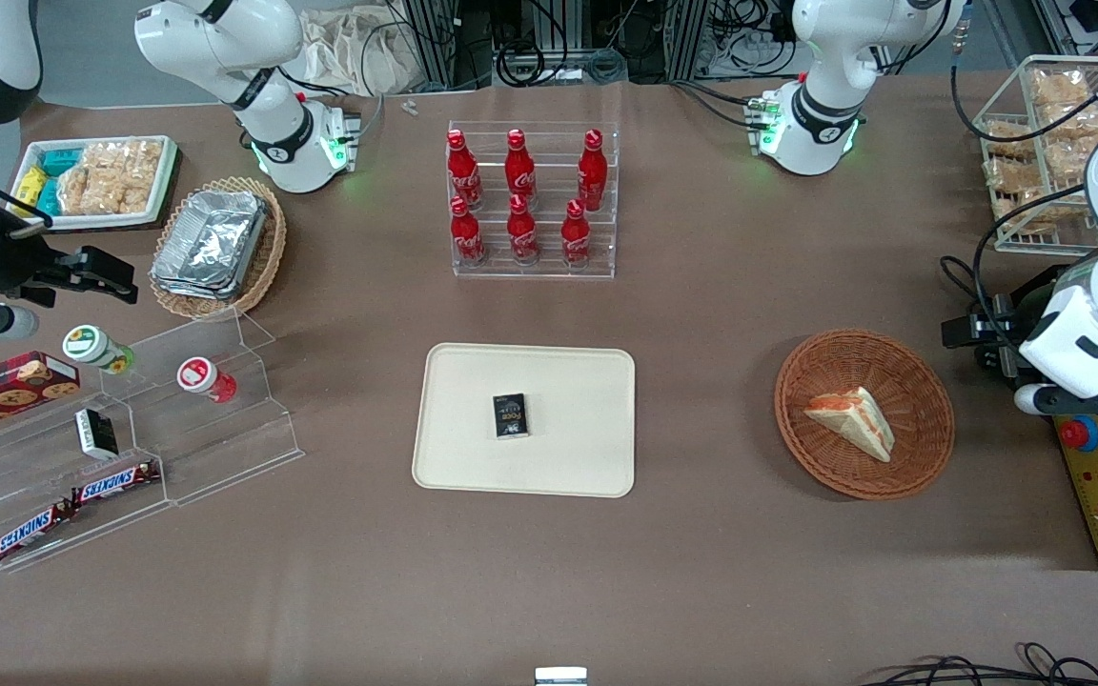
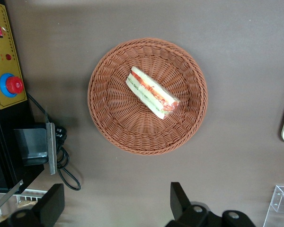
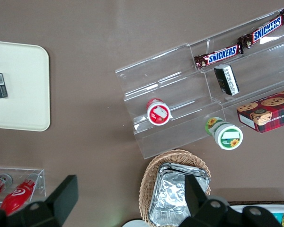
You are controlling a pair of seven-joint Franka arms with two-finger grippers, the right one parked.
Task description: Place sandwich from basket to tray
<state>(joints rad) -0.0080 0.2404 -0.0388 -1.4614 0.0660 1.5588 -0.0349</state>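
One wide brown table (image 1: 701, 572) with cable clutter at its edge farthest from the camera, bearing a cream tray (image 1: 473, 457) mid-table with a small black packet (image 1: 511, 415) of unreadable print on it, six red Coca-Cola bottles (image 1: 522, 195) in a clear rack farther from the camera, and Snickers bars (image 1: 115, 484) on clear steps toward the parked arm's end. Toward the working arm's end, inside the reddish-brown basket (image 1: 816, 381) and well apart from the tray, the sandwich (image 1: 854, 419) lying on its side. Above that basket, wide open and empty, the gripper (image 2: 116, 203), its body cut off, near a yellow control box (image 2: 2, 52) with a red button.
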